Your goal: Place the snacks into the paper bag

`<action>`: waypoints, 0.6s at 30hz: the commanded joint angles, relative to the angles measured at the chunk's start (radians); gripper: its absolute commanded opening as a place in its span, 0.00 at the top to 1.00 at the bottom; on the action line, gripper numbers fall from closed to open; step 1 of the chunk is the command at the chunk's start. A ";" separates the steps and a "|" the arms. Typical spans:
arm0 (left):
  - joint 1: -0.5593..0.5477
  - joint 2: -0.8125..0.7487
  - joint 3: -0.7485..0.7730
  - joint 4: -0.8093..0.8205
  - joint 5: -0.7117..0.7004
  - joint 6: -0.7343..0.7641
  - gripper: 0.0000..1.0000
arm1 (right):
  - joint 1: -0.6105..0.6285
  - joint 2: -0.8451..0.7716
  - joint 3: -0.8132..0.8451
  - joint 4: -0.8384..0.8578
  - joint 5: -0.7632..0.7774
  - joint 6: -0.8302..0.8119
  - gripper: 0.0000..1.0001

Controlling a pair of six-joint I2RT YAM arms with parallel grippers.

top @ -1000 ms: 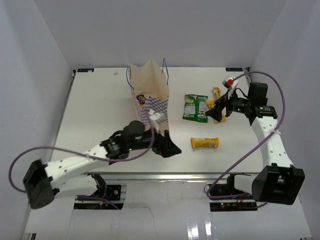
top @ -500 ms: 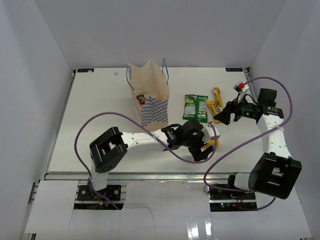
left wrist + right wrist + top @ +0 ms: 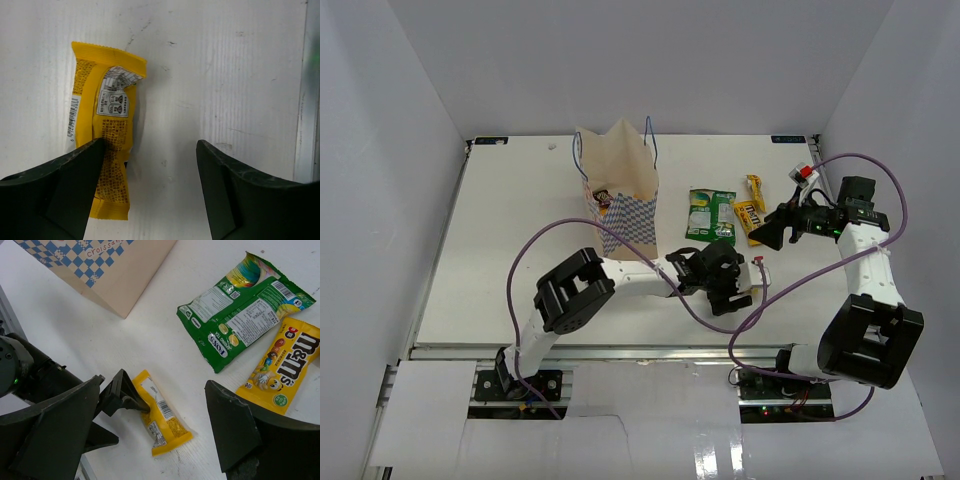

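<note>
The paper bag stands upright at the table's eleven o'clock. At four o'clock from it, the left gripper hangs with jaws spread above the yellow bar. The bar lies flat, partly under one finger rather than between the two. The wrapper is probably light, crinkly and slick, so pinch it across its narrow middle. The right gripper hovers wide and empty at three o'clock.

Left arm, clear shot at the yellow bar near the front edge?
Likely yes: left gripper is open just above the yellow bar, nothing covering it. The bar sits off-centre, toward one jaw, so nudge sideways first.
</note>
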 commanded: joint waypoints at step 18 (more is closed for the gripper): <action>0.051 -0.033 0.057 0.086 -0.041 0.070 0.17 | -0.001 0.013 0.030 -0.012 -0.056 -0.041 0.09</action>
